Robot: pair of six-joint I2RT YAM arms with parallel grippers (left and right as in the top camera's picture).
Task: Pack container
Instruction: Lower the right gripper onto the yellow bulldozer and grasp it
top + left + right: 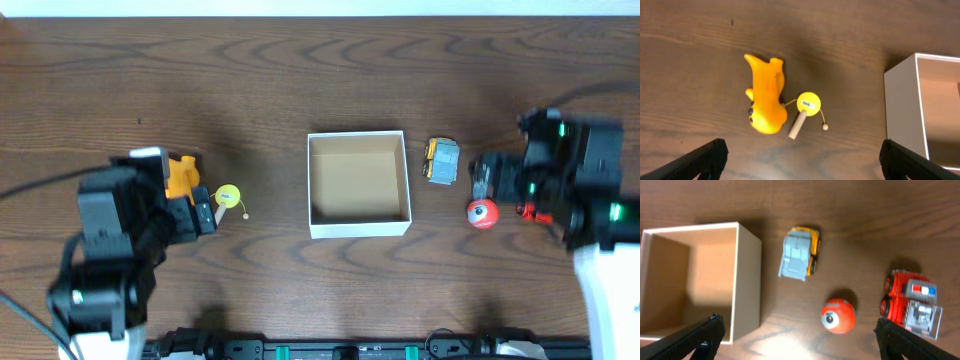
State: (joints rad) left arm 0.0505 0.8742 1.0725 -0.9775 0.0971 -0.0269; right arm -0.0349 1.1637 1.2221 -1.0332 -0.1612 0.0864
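The container (359,225) is a white-walled square box with a tan inside, at the table's middle; it holds nothing. It also shows in the left wrist view (900,102) and the right wrist view (746,275). My left gripper (800,162) is open and empty, just in front of an orange toy animal (766,97) and a yellow disc with a wooden peg (808,105). My right gripper (797,337) is open and empty, near an orange ball with an eye (838,315), a grey-and-yellow toy truck (800,254) and a red fire truck (912,302).
The toy truck (442,160) lies just right of the box. The ball (482,212) sits near my right gripper. The orange toy (182,175) and yellow disc (228,196) lie left of the box.
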